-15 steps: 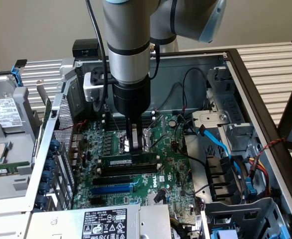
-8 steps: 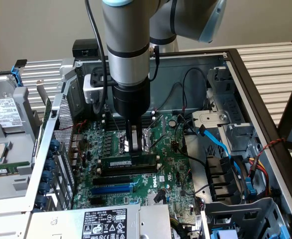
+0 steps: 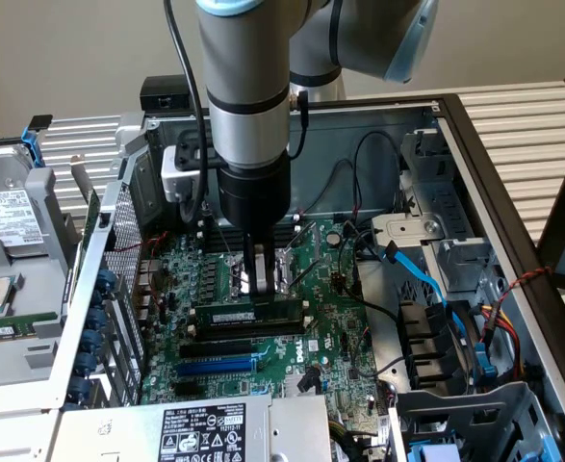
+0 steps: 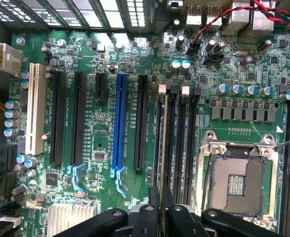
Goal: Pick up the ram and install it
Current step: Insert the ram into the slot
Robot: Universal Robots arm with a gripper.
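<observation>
The ram [image 3: 272, 313] is a long, thin green stick with a white label. It stands on edge across the motherboard [image 3: 330, 318], in line with the black memory slots [image 3: 248, 330]. My gripper [image 3: 253, 289] reaches straight down from the arm and is shut on the ram's top edge near its middle. In the wrist view the ram [image 4: 160, 143] shows edge-on as a thin line beside the memory slots [image 4: 182, 143], pinched by my gripper [image 4: 160, 205]. Whether it is seated in a slot I cannot tell.
The blue expansion slot [image 4: 119, 123] lies beside the memory slots, and the open CPU socket [image 4: 236, 182] on their other side. Blue cables [image 3: 426, 279] and drive bays fill the case at the exterior view's right. A hard drive [image 3: 12, 217] lies outside at the left.
</observation>
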